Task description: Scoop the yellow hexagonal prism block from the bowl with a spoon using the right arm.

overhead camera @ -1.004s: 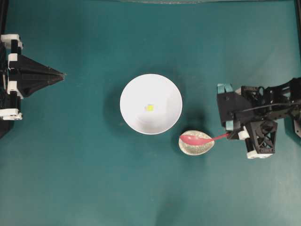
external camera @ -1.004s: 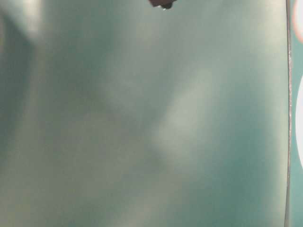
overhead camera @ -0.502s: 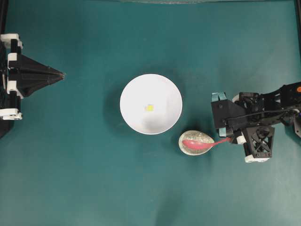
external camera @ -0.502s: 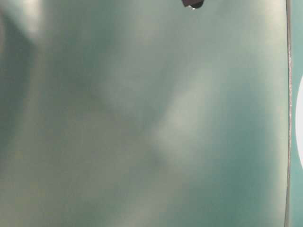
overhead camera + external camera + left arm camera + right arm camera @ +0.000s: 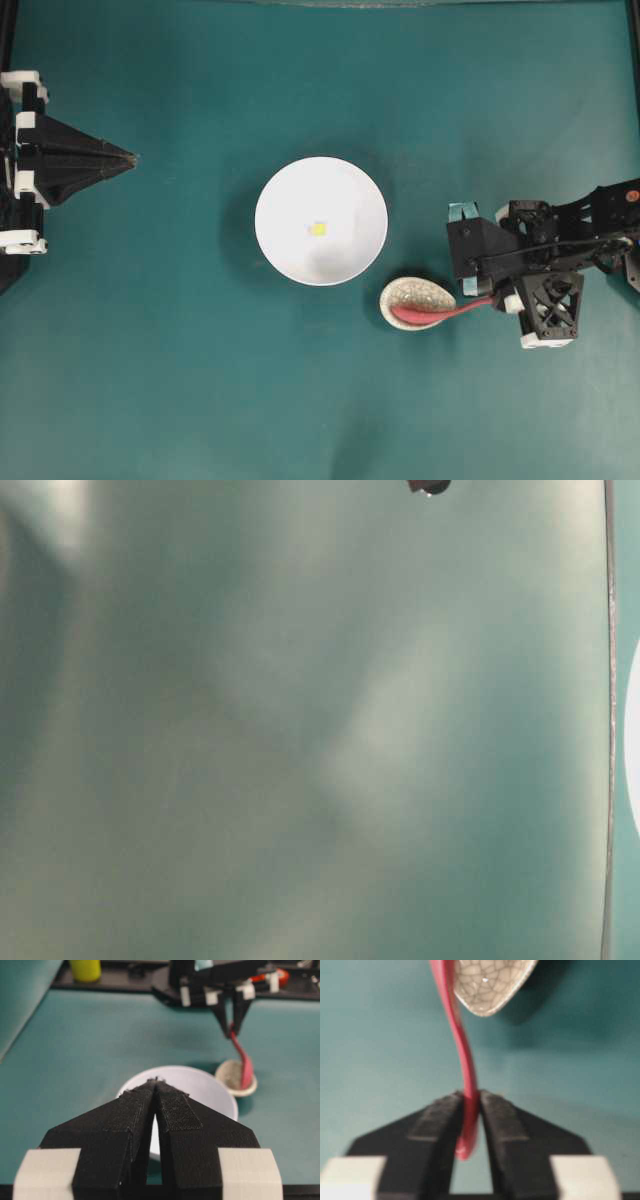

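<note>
The yellow hexagonal prism block (image 5: pixel 318 229), tiny and bright, lies flat near the middle of the bowl (image 5: pixel 290 192), a large plain white round dish. At the bowl's four o'clock the spoon (image 5: pixel 432 315), glossy pink-red, lies with its oval head toward nine o'clock and its handle running to three o'clock between the right arm's pincer (image 5: pixel 487 301) pads.
</note>
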